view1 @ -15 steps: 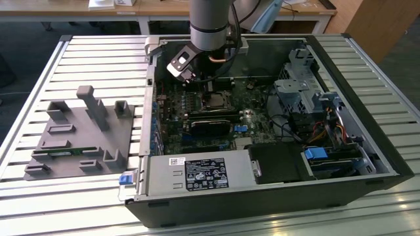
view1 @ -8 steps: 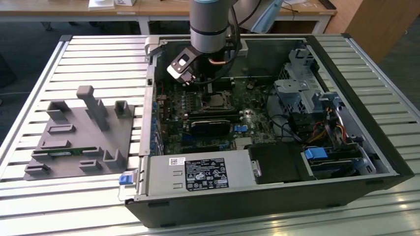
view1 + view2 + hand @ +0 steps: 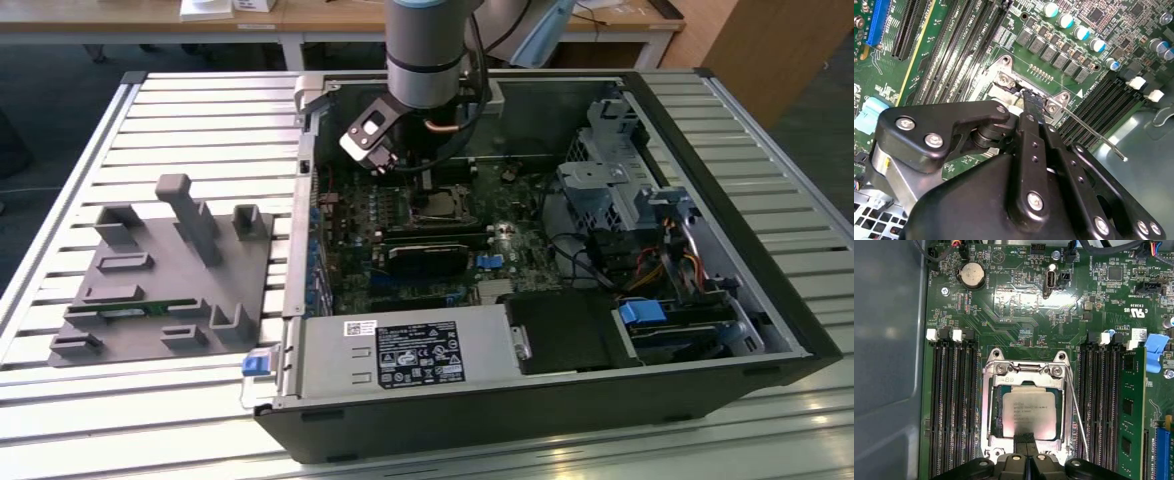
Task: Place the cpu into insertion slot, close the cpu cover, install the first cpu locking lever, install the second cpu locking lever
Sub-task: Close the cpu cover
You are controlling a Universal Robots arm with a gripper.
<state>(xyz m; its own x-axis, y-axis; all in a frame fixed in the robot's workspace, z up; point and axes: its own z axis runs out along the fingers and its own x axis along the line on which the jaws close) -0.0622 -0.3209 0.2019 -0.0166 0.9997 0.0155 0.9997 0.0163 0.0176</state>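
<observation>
Black and narrow, the gripper (image 3: 1025, 438) is holding its two fingers pressed together with nothing pinched between them. Its tips are pointing at one edge of the cpu (image 3: 1029, 412); whether they are touching it cannot be told. The cpu is lying flat in the insertion slot (image 3: 997, 412), silvery top facing up. The cpu cover (image 3: 988, 410) is lying closed around it, framing the chip in its window. Just beside the cover, a thin metal locking lever (image 3: 1078, 415) is angling away from the socket. Long black memory slots (image 3: 951, 405) are flanking both sides, with a coin battery (image 3: 970, 275) beyond. In the exterior view, the arm is reaching down into an open computer case (image 3: 747, 330) sitting on a slatted table (image 3: 80, 150).
</observation>
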